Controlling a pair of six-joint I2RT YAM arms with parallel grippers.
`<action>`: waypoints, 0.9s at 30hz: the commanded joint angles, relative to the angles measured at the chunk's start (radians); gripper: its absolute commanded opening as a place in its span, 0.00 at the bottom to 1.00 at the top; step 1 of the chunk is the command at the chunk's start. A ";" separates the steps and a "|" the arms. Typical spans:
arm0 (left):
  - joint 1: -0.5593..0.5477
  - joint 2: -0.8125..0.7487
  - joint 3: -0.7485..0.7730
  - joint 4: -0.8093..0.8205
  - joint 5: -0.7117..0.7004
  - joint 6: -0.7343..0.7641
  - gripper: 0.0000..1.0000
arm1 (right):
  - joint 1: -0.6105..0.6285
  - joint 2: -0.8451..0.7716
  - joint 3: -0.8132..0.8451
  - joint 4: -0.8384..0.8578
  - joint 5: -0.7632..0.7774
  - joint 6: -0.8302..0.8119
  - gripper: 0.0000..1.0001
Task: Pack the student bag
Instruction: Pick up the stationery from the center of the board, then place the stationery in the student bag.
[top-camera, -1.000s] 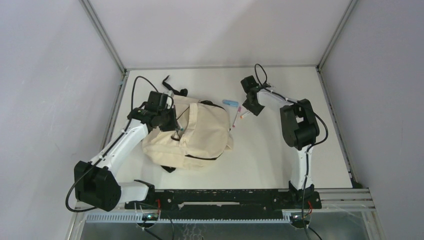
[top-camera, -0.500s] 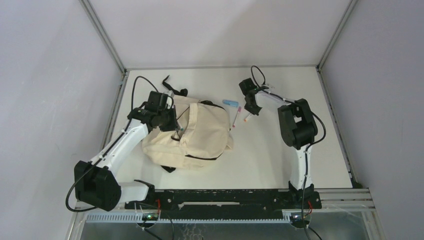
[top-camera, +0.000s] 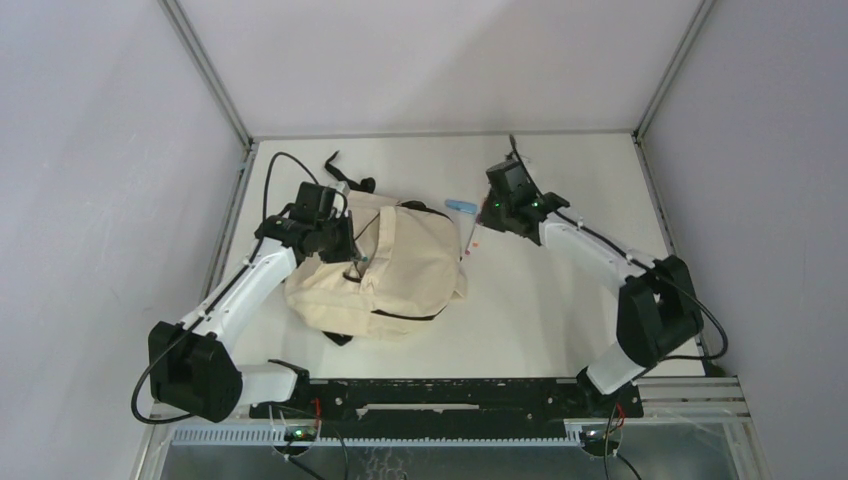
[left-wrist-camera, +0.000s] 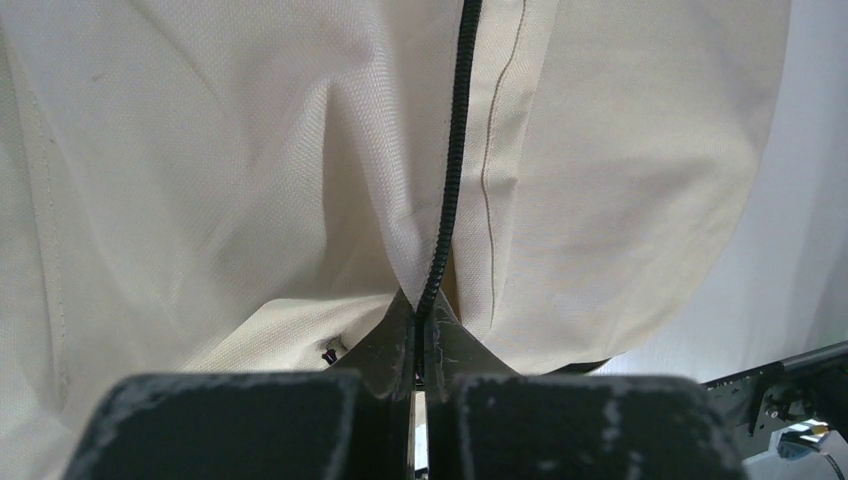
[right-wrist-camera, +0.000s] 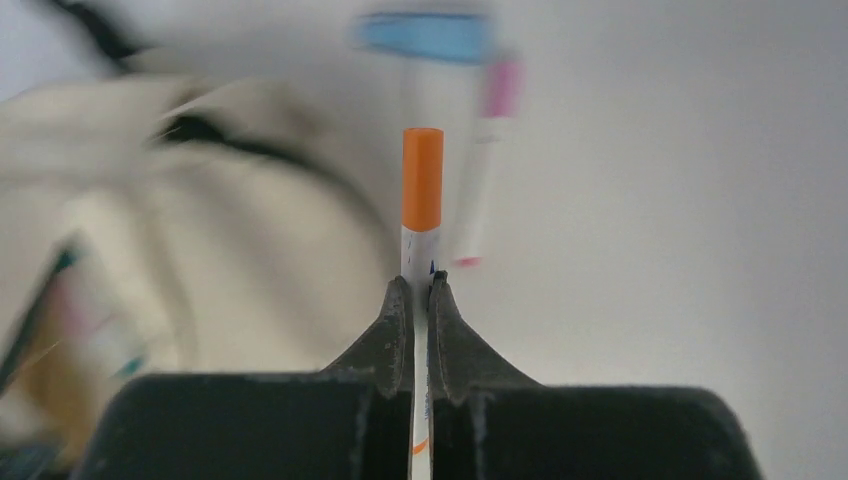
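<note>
The student bag (top-camera: 385, 268), cream fabric with black trim, lies left of centre on the table. My left gripper (top-camera: 350, 258) is shut on the bag's black zipper edge (left-wrist-camera: 448, 200), pinching the fabric there; the left wrist view is filled with cream cloth (left-wrist-camera: 230, 170). My right gripper (top-camera: 482, 224) hovers just right of the bag's top and is shut on a white marker with an orange cap (right-wrist-camera: 422, 190), which points forward past the fingertips. The bag (right-wrist-camera: 200, 230) is blurred at the left of the right wrist view.
A pink-capped marker (top-camera: 467, 238) (right-wrist-camera: 488, 150) and a light blue item (top-camera: 460, 206) (right-wrist-camera: 425, 35) lie on the table between the bag and my right gripper. The bag's black straps (top-camera: 345, 178) trail toward the back. Grey walls enclose the white table (top-camera: 560, 310).
My right gripper closed on the orange-capped marker and lifted it, and the right arm stretched out toward the bag. The left gripper and bag kept still.
</note>
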 joint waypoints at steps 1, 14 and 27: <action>0.000 -0.017 0.028 0.050 0.056 0.020 0.00 | 0.130 -0.063 0.004 0.238 -0.243 -0.066 0.00; 0.000 -0.038 0.023 0.051 0.084 0.014 0.00 | 0.324 0.310 0.352 0.268 -0.476 0.079 0.00; 0.002 -0.062 0.012 0.049 0.093 0.012 0.00 | 0.343 0.509 0.544 0.204 -0.473 0.179 0.00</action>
